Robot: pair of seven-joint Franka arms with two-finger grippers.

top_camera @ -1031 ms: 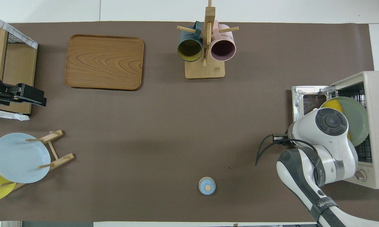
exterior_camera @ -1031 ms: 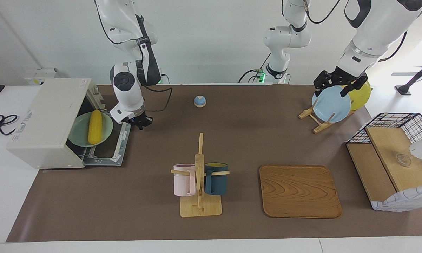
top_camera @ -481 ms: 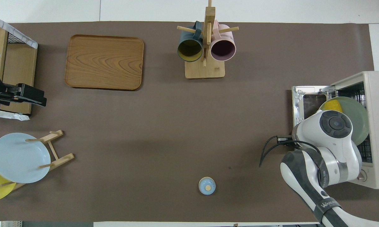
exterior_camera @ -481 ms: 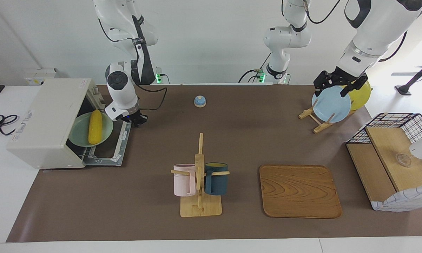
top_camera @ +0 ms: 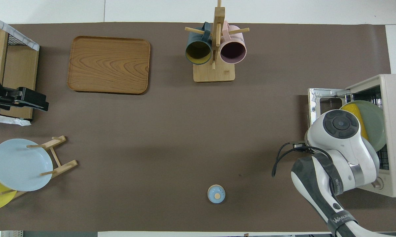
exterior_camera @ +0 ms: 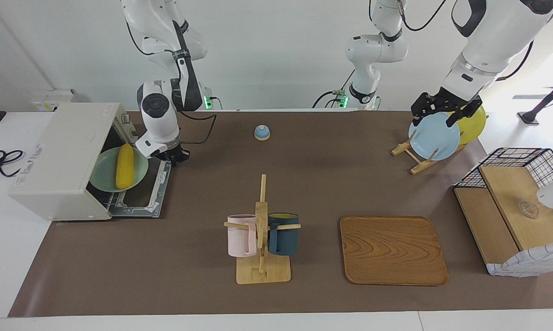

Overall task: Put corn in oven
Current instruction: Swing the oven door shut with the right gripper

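Right hand [exterior_camera: 173, 158], grip unreadable, has edged closer to the oven [exterior_camera: 65, 161] holding the corn [exterior_camera: 124, 166]

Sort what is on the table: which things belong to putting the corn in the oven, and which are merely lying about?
Belonging: corn, green plate under it, oven, right gripper at the oven door.

Lying about: mug rack, wooden tray, plate rack, basket, small blue bell.

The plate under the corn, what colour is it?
Pale green plate, with the yellow corn on it; the facing view shows it best.
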